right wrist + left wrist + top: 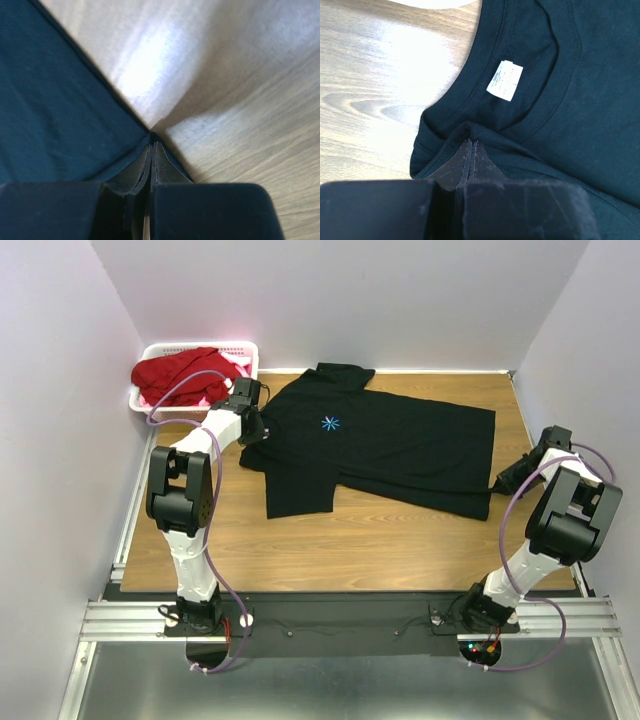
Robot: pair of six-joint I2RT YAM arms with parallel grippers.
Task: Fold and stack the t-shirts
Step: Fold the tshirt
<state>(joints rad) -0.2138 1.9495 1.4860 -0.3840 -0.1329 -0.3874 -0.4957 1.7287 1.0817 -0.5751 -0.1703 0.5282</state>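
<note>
Top external shows me the black shirt spread flat on the table, collar toward my left. My left gripper pinches cloth just beside the collar, and my right gripper pinches the hem edge in from the corner. A red shirt fills the basket.
</note>
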